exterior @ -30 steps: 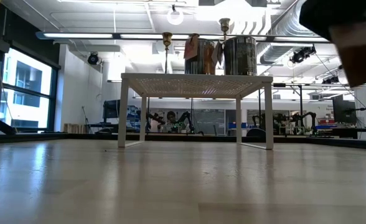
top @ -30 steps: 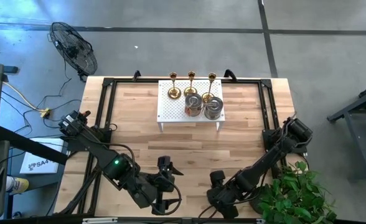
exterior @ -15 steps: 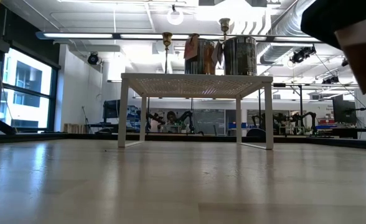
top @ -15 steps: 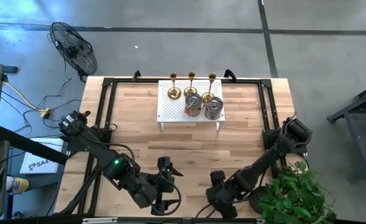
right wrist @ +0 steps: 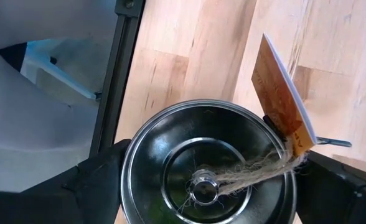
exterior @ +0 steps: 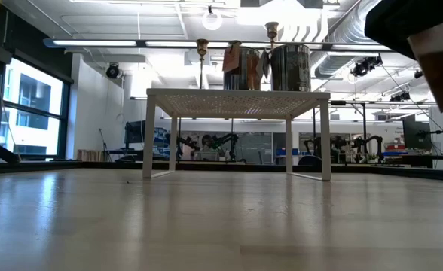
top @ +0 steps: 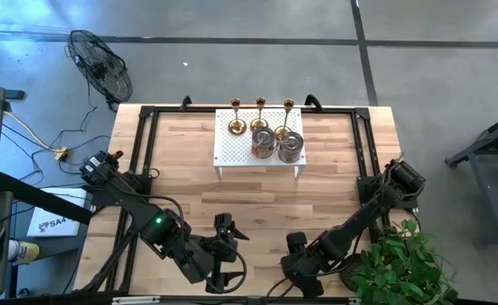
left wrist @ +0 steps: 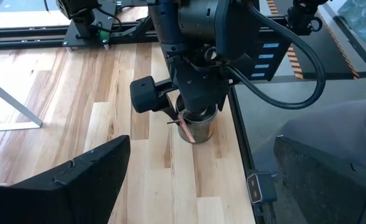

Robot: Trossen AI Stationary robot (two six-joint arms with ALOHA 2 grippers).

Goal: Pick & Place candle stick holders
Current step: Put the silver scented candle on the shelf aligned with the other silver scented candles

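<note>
The white rack (top: 258, 146) at the far side of the table (top: 334, 178) carries three gold holders (top: 260, 113) and two silver holders (top: 290, 146). The third silver holder (right wrist: 206, 164), with a tag (right wrist: 283, 99) on twine, sits between the fingers of the right tool (top: 304, 264) at the near table edge and looks grasped. The left tool (top: 222, 254) waits beside it, released and empty, so I judge one placement remains if the rack is the goal.
</note>
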